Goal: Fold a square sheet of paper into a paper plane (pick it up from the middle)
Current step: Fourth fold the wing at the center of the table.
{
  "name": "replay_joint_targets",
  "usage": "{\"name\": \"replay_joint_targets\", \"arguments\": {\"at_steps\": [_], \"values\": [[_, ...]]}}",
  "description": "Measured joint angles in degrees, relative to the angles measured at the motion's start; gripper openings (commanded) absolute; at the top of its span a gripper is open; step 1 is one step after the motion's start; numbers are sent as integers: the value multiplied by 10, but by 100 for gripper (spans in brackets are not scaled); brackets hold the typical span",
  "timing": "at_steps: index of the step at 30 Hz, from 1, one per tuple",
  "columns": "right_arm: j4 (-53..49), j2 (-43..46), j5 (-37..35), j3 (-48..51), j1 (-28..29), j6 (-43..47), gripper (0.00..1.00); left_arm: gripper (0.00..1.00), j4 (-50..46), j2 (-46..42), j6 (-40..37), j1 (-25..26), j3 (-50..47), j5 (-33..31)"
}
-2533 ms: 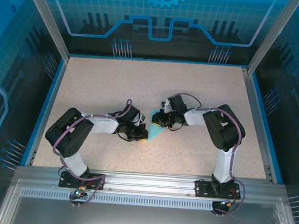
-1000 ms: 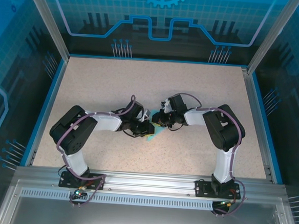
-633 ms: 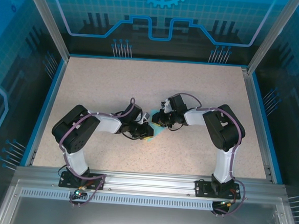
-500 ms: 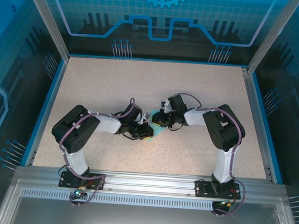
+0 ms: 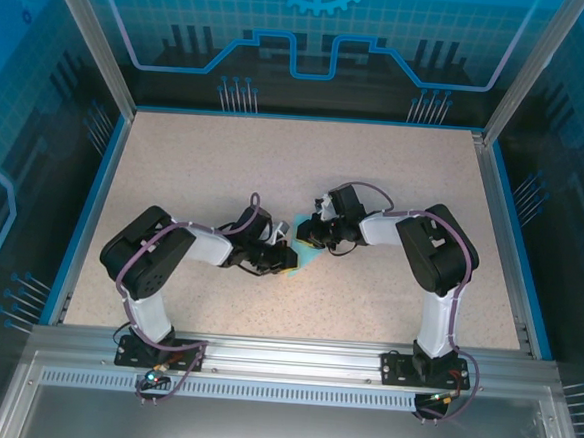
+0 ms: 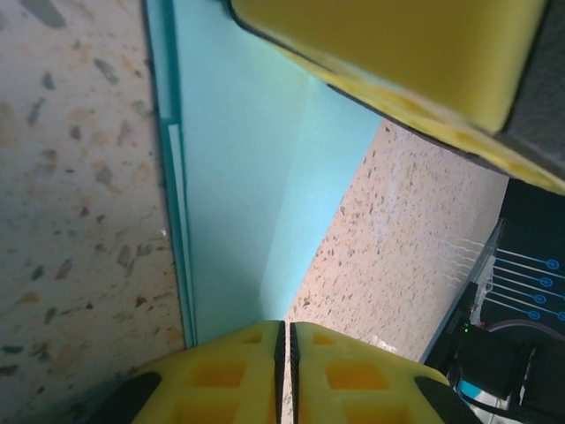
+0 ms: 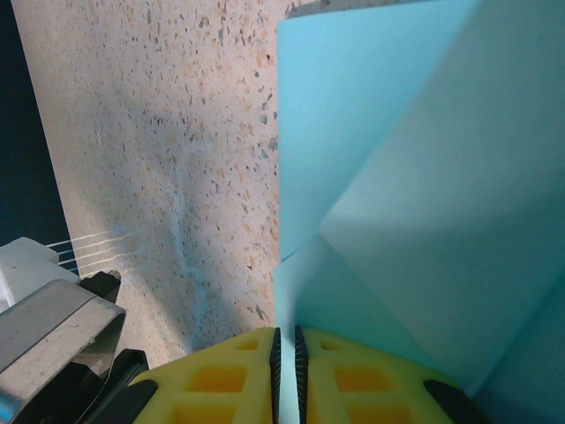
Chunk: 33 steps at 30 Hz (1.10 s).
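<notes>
The square sheet of paper lies folded into an angular light-cyan shape on the table's middle, between both grippers. My left gripper sits at its left edge, low on the table. In the left wrist view its yellow fingers are slightly open, tips at the paper's narrow end; whether they pinch it I cannot tell. My right gripper is at the paper's far side, slightly open at a layer of the paper, which runs into the slit of the right gripper. Several folded layers overlap there.
The speckled beige table has a raised blue rim and glass walls around it. A yellow finger of the right gripper hangs close above the paper in the left wrist view. Part of the left arm sits beside the paper.
My left gripper first slid right along the paper, then drew back a little to the left, and its jaws opened slightly. The right gripper and the paper stayed put.
</notes>
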<state>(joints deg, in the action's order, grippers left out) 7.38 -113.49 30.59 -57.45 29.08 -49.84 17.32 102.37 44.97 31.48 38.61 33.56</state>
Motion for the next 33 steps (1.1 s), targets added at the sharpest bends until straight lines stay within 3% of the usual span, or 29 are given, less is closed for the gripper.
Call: {"name": "replay_joint_targets", "arguments": {"at_steps": [4, 14, 25, 33], "values": [[0, 0, 0, 0, 0, 0, 16, 15, 5, -4, 1, 0, -7, 4], [-3, 0, 0, -2, 0, 0, 16, 16, -89, -25, -28, 5, 6, 6], [-6, -1, 1, -4, 0, 2, 16, 17, -221, -100, -33, 21, 18, -53], [-4, -2, 3, -4, 0, 2, 16, 17, -205, -103, -28, 19, 80, -79]]}}
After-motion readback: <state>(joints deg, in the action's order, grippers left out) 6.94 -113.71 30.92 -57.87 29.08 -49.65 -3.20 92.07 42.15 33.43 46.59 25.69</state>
